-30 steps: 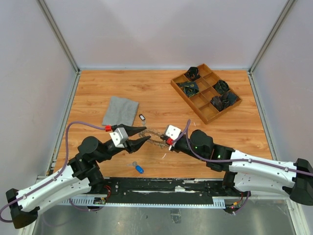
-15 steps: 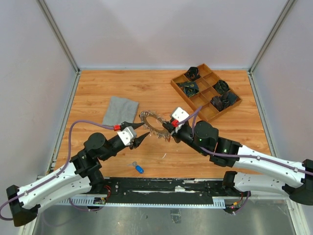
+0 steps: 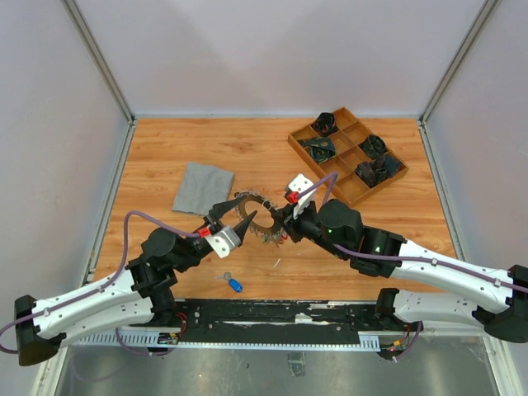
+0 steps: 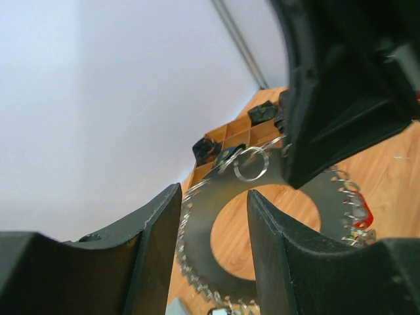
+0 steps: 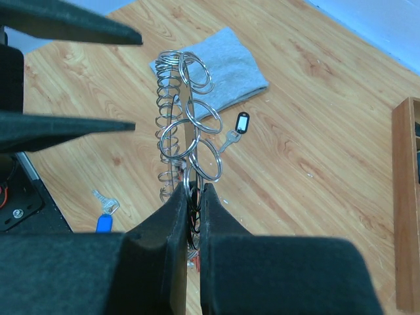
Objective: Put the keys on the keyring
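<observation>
The keyring point(image 3: 264, 233) is held up off the table point(image 3: 165, 148) near its middle, pinched at its right edge by my right gripper point(image 3: 277, 219), whose fingers are closed tight on it. My left gripper point(image 3: 238, 212) sits at the ring's left side with its fingers spread, though from overhead I cannot tell whether either one touches the ring. A cloth point(image 3: 203, 187) lies just behind and left of the ring, a tray point(image 3: 346, 157) sits well apart at the back right, and a blue-tagged key point(image 3: 234, 285) lies near the front edge. From my left wrist, the keyring point(image 4: 197, 226) shows as a grey toothed disc framed in the gap between my two parted left fingers point(image 4: 151, 256), with wood visible through its hole. My right gripper's dark body covers its upper right, with a small loop point(image 4: 251, 164) beside that gripper's tip and the tray point(image 4: 226, 138) behind. From my right wrist, my fingers point(image 5: 164, 230) are pressed together on the ring's lower rim, and the keyring point(image 5: 180, 125) rises edge-on from them as an upright stack of wire loops. My left fingers point(image 5: 65, 125) enter from the left as two dark blades set wide apart, their tips near the coils but apart from them. The cloth point(image 5: 230, 65) lies beyond the ring, a black-tagged key point(image 5: 240, 123) lies on the wood just right of it, and the blue-tagged key point(image 5: 105, 220) lies at the lower left.
</observation>
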Available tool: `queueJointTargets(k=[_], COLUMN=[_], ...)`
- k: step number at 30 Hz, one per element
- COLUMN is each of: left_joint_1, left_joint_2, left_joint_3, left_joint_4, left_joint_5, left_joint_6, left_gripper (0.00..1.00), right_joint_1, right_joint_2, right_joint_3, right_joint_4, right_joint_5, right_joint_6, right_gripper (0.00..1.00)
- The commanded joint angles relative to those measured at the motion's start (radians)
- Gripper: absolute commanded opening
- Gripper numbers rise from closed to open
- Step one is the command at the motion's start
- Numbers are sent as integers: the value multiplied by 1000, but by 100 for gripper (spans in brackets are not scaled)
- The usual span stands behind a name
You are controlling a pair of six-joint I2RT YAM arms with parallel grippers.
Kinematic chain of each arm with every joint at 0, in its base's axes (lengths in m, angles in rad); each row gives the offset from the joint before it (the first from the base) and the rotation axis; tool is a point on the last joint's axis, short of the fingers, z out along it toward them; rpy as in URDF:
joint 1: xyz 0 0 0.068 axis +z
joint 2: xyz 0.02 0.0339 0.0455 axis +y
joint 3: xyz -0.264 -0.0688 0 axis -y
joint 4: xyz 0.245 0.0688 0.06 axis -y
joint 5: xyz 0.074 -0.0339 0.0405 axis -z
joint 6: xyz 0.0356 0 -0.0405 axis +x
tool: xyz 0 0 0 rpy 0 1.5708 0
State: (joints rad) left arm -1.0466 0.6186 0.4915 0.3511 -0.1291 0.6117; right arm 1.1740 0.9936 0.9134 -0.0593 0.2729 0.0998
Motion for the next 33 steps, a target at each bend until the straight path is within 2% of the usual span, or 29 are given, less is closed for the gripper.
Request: queueJointTargets(k=[1,6,13,33], left_joint_1=[-67,-95,-104,-119], left_joint_2=[7,16,62,98], left_joint_3=[-13,-4,14,20], left_joint_4=[41,-5,20,75], left_joint_5=[38,24,-9,-51], left_joint_6=[141,177,214,258], left_gripper=[50,49,39,37], right_joint_1=[7,7,7,7], right_joint_2=[-8,-12,-14,-8], right_joint_3=[52,53,55,56], right_joint_4=[31,33,36,32], right_joint_5=[-2,-3,-22,-53], right_joint_6=[45,53,65,74], right_gripper=[1,1,1,1])
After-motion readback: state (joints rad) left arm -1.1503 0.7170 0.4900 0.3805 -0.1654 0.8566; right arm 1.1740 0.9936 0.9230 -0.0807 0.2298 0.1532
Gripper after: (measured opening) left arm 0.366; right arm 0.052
